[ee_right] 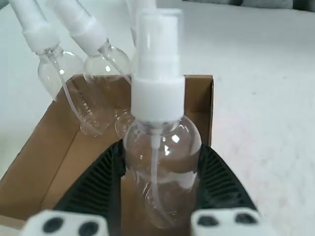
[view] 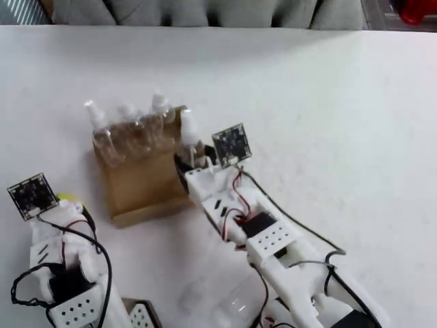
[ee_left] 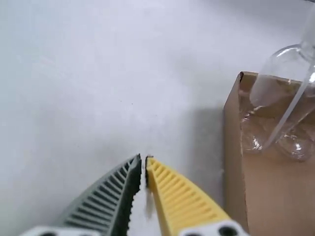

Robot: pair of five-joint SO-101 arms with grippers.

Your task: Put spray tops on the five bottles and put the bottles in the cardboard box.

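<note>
A brown cardboard box (view: pixel 143 184) lies on the white table with several clear bottles (view: pixel 126 137) with white spray tops leaning at its far end. My right gripper (ee_right: pixel 160 169) is shut on one more clear spray bottle (ee_right: pixel 160 142), held upright over the box's right edge; in the high view this bottle (view: pixel 190 140) stands at the box's far right corner. The box (ee_right: pixel 54 152) and three leaning bottles (ee_right: pixel 86 73) sit behind it. My left gripper (ee_left: pixel 143 164) hovers shut over bare table left of the box (ee_left: pixel 268 162), holding nothing.
A clear plastic item (view: pixel 229 301) lies near the front edge beside the right arm. A grey sofa (view: pixel 205 12) runs behind the table's far edge. Open white table stretches to the right of the box.
</note>
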